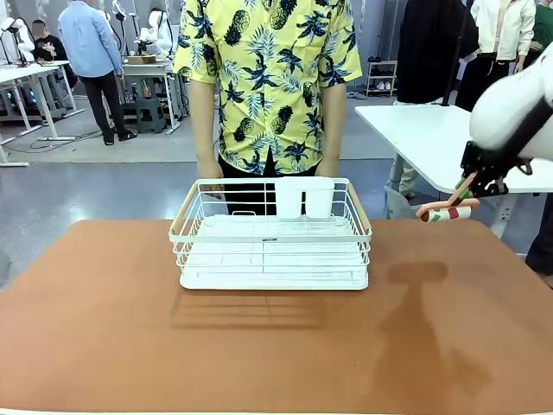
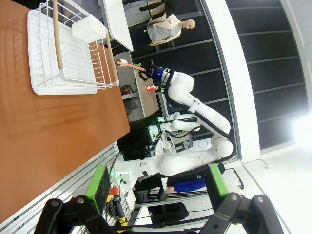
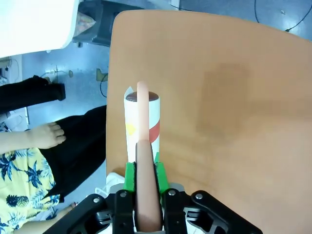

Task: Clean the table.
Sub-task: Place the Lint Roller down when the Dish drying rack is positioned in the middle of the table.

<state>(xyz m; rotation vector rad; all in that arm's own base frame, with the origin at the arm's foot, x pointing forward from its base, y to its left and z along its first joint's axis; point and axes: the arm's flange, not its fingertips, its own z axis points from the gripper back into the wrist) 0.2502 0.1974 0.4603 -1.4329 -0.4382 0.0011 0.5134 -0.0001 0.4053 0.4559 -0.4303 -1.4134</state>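
Observation:
The reddish-brown table (image 1: 104,337) spreads across the front view. My right gripper (image 1: 474,185) hangs above the table's far right corner, shut on the pink handle (image 3: 143,146) of a roller (image 1: 451,213). The roller's white cylinder (image 3: 141,124) has red, yellow and green print. It is in the air, clear of the tabletop (image 3: 234,97). My left gripper (image 2: 158,183) is open with nothing between its green pads (image 2: 100,179), off the table's edge (image 2: 73,161). From there the right arm and roller (image 2: 127,63) show farther off.
A white wire rack (image 1: 271,235) with a white cup holder (image 1: 304,197) stands at the middle of the far edge. A person in a yellow print shirt (image 1: 268,78) stands right behind it, hands near its rim. A white table (image 1: 423,130) stands at the back right.

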